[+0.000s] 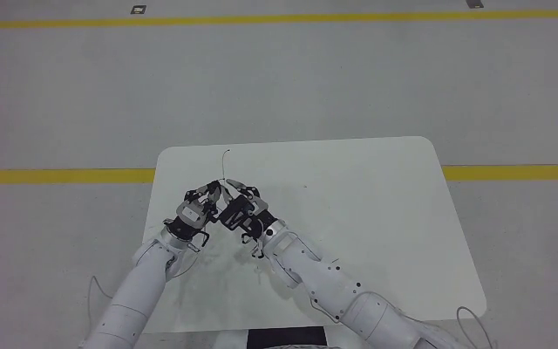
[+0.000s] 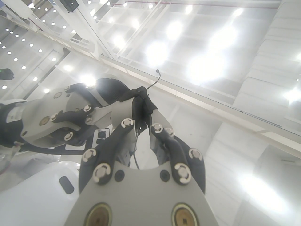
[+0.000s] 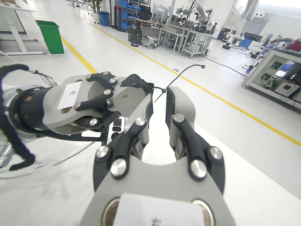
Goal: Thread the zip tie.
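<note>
zip tie (image 3: 185, 74) is up in the air over the left part of the desk (image 1: 366, 201), not lying on it, pinched right where the two pincers meet. Long axis runs away from the robot twd the desk's far edge, w/ the free end poking up and out past the fingertips and curving a bit near its tip. left pincer (image 3: 150, 86) is closed down on the lower part of the strap, tips pressed together w/ the strap coming out between them. right pincer (image 3: 160, 95) is a diff story: jaws parted by a modest gap, nothing clamped afaict. The strap crosses that gap right at the fingertips, touching or almost touching one pad, can't tell which. So both arms are basically at the thing: left one has it, right one flanks it just beside the left's tips. The bit that matters imo: the strap sits between the right's fingers and points roughly the way those fingers point, so closing would prob catch it w/o much re-aiming. Can't make out where the head is or whether the tail is already through. There's a small lump on the strap near the right's tips, too small to call. My guess is mid-threading.
</note>
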Tool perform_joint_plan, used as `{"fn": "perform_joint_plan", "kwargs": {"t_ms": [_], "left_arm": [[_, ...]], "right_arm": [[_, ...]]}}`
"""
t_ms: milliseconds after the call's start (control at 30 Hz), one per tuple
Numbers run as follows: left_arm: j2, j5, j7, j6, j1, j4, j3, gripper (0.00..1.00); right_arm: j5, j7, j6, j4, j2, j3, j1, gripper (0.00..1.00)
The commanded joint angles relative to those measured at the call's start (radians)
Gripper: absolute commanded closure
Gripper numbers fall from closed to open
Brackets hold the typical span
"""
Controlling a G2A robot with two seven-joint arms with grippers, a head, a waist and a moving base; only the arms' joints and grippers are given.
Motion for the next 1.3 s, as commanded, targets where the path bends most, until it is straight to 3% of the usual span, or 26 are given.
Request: {"fn": "perform_joint_plan", "kwargs": {"t_ms": [0, 67, 1267], "left_arm": [[0.0, 0.0, 0.0, 0.0, 0.0, 0.0, 0.0, 1.0], [0.0, 0.0, 0.0, 0.0, 0.0, 0.0, 0.0, 1.0], [0.0, 0.0, 0.0, 0.0, 0.0, 0.0, 0.0, 1.0]], "right_arm": [[0.0, -0.002, 0.001, 0.004, -0.001, 0.001, -0.001, 0.91], [0.0, -0.004, 0.003, 0.006, -0.003, 0.002, -0.002, 1.0], [0.0, 0.002, 0.019, 0.001, 0.024, 0.032, -0.039, 1.0]]}}
